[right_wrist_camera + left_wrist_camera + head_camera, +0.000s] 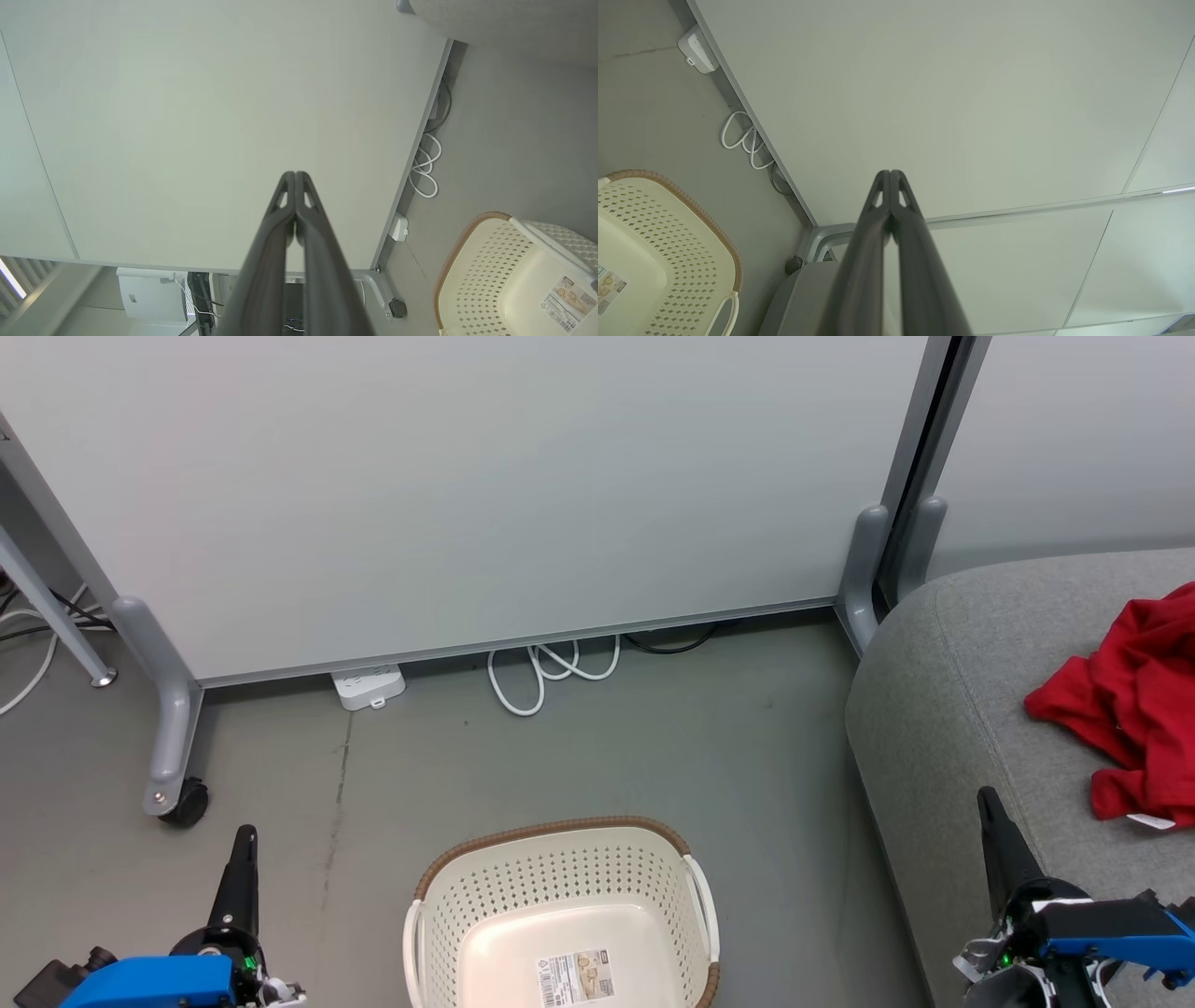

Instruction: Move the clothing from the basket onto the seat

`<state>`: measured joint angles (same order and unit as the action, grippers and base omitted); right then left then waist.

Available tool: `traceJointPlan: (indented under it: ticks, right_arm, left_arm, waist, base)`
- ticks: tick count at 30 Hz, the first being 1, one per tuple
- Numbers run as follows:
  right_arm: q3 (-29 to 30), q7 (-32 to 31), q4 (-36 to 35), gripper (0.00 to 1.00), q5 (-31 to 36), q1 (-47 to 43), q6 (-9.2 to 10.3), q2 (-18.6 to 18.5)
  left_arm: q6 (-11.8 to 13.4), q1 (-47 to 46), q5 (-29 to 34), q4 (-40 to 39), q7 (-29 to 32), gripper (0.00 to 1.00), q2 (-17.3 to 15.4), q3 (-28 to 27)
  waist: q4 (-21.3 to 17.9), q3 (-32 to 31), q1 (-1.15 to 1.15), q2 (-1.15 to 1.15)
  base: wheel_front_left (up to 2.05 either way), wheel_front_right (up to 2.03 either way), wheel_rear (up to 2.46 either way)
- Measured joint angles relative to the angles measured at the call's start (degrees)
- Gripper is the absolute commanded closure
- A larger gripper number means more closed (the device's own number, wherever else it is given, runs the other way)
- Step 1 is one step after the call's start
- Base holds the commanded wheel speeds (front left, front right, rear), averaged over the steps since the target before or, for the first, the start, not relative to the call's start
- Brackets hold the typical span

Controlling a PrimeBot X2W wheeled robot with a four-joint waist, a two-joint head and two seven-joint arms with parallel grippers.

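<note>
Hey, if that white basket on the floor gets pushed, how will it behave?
The basket looks empty and thin-walled with perforations, so probably light. On the smooth grey floor it would likely slide rather than tip, being wide and low. Its plastic seems fairly stiff.

Head camera high, looking down at floor [653, 747]; wrist cameras face partition [467, 495]; all share basket [523, 887].

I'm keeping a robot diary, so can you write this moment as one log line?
basket: nothing seen inside | clothing: red heap on seat | left claw: shut, empty | right claw: shut, empty
</note>
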<state>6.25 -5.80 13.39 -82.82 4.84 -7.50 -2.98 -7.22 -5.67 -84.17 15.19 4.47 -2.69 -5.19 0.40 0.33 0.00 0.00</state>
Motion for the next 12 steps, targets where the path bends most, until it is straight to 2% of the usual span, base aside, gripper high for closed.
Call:
traceJointPlan:
  ticks: [12]
  right_arm:
    - [0.2, -0.3, 0.4, 1.0, -5.4, 0.8, 0.0, 0.0]
  left_arm:
    - [-0.1, -0.1, -4.7, -0.6, 1.2, 1.0, 0.0, -0.7]
  waist:
    - [-0.2, -0.1, 0.0, 0.0]
  base:
    - [0.0, 0.0, 0.0]
